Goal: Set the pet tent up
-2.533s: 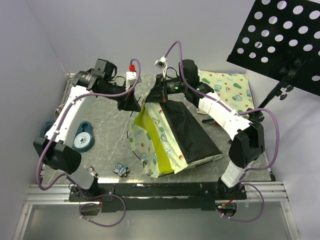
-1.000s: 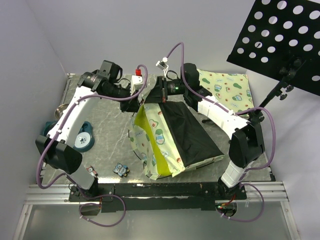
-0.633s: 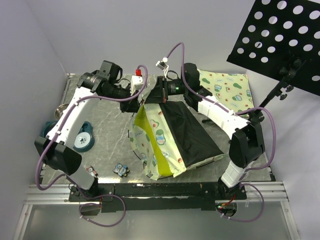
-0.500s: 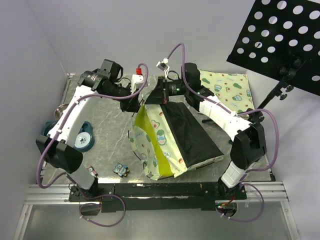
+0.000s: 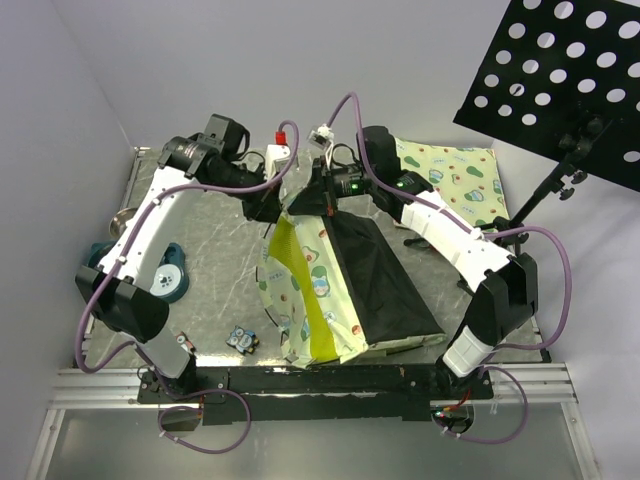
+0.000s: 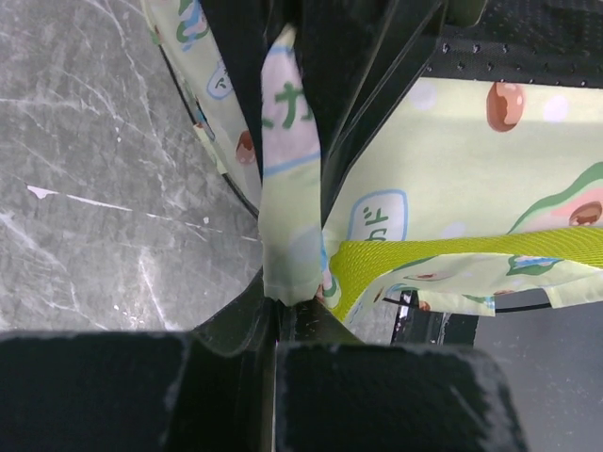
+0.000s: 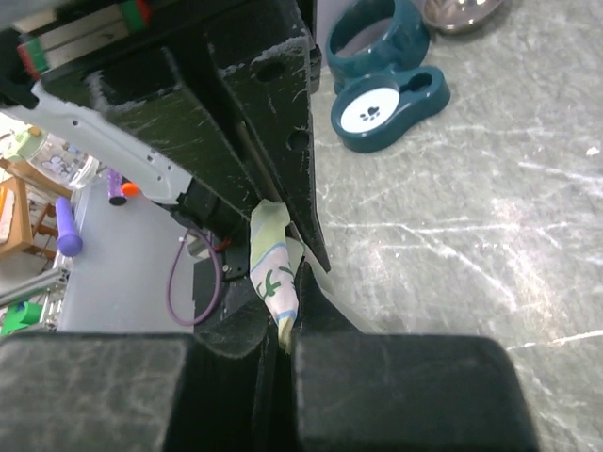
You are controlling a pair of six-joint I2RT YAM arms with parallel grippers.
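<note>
The pet tent (image 5: 325,285) lies half-raised in the middle of the table, with avocado-print cream fabric, a lime panel (image 5: 300,290) and a black base sheet (image 5: 378,272) facing right. Its far top edge is held up between both arms. My left gripper (image 5: 268,208) is shut on a fold of printed fabric (image 6: 290,188) that sticks out past the left gripper's tips (image 6: 278,306). Close to its right, my right gripper (image 5: 322,198) is shut on another small fold (image 7: 273,259), pinched at the right gripper's tips (image 7: 287,325).
A teal pet bowl (image 5: 165,272) stands at the left, with a metal bowl (image 5: 122,222) behind it. A flat avocado-print mat (image 5: 455,180) lies at the back right. A small toy (image 5: 240,340) sits near the front edge. A black perforated stand (image 5: 560,70) overhangs the right.
Both grippers kept their hold on the tent's top edge. The tent's body has kept about the same width and its near end slid toward the front edge. The right arm's elbow swung out to the right.
</note>
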